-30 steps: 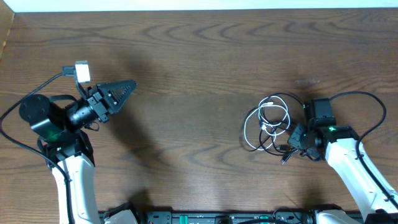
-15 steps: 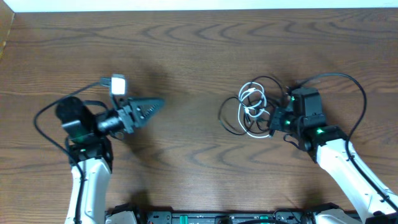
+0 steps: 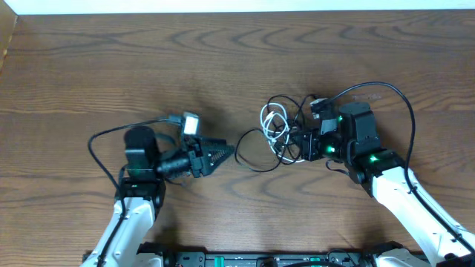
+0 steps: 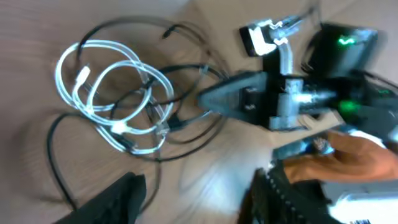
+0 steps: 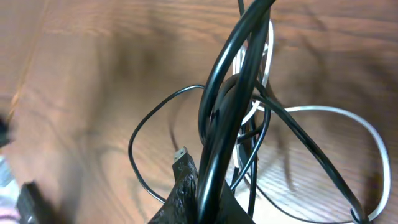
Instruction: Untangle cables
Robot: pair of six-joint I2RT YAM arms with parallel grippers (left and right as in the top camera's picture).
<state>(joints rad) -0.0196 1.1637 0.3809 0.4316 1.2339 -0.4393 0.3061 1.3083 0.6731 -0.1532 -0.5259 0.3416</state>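
Note:
The cables form a small tangle at the table's middle: white loops (image 3: 273, 122) and a thin black cord (image 3: 249, 153) that trails left. My right gripper (image 3: 291, 142) points left and is shut on the black cable (image 5: 219, 118), which runs up between its fingers. The white cable (image 5: 348, 113) loops beside it, and a small plug (image 5: 180, 154) lies by the fingertip. My left gripper (image 3: 225, 153) points right at the bundle from just left of the black loop. It is open and holds nothing. In the left wrist view the white loops (image 4: 112, 93) show above one finger.
Thick black wires arc from each arm, one at the right (image 3: 393, 93) and one at the left (image 3: 100, 137). The wooden table (image 3: 223, 52) stretches bare behind both arms. A pale wall edge (image 3: 237, 6) runs along the back.
Both arms have moved in toward the middle. The right gripper dragged the cable bundle left with it. The left gripper, shut before, now stands open.

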